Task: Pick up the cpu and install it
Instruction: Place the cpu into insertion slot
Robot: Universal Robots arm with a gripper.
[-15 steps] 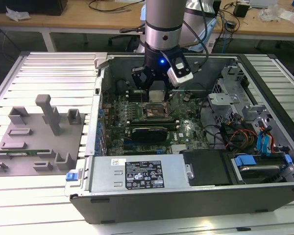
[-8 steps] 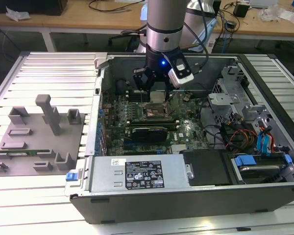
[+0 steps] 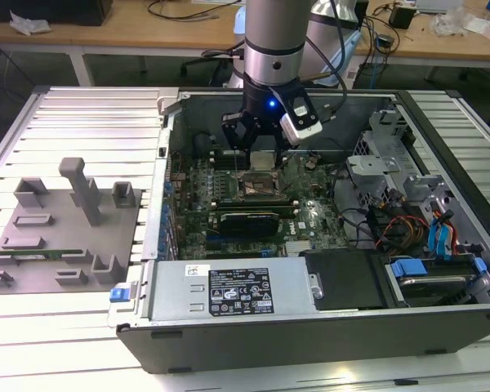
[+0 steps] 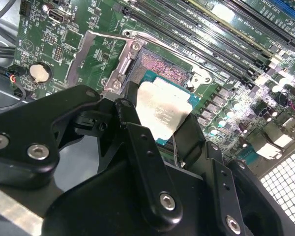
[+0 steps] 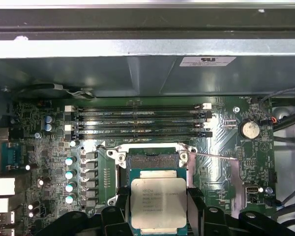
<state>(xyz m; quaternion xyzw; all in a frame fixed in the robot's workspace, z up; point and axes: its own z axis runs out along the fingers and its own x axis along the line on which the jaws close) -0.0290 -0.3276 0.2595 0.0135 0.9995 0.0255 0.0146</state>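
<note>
Hanging over an open computer case (image 3: 310,327) that lay on a slatted metal table (image 3: 90,106), the robot's black gripper (image 3: 262,155) had its jaws clamped on the cpu (image 4: 162,110), with one finger (image 4: 125,110) pressed against each of two opposite edges. The cpu, a small square chip with a pale silver top, was held directly over the socket (image 5: 152,150) on the green motherboard (image 3: 229,212) inside the case. In both wrist views, part of the socket's contact field showed past the chip's edge. Whether chip and socket touched could not be told. Four long memory slots (image 5: 137,120) ran beside the socket. The case also held a grey power supply (image 3: 233,290) along its near wall and a drive bay with blue tabs (image 3: 408,268) at the exterior view's right. On the table at the exterior view's left lay a grey tray (image 3: 65,237), with a thin green memory stick (image 3: 33,256) resting in one of its slots.
</note>
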